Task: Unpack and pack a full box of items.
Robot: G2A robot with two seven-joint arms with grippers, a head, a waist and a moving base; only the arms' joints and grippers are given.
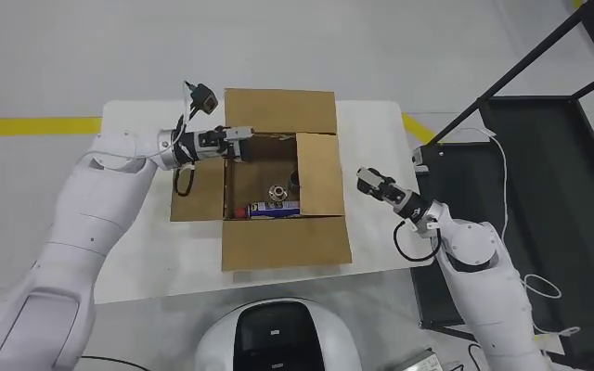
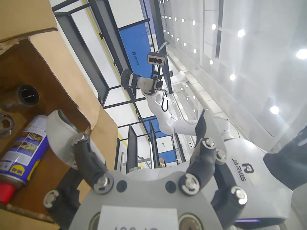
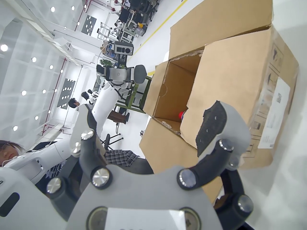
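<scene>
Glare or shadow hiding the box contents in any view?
Top view: box interior shaded, spray can and metal fitting readable. Left wrist view: ceiling lights glare beyond the left claw, can evenly lit. Right wrist view: interior dim, flap hides all but the can's red cap.

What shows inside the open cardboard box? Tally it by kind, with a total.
Blue-and-yellow spray can with red cap: 1
Dark threaded metal pipe piece: 1
Grey metal flange ring: 1
Total: 3 in view
</scene>
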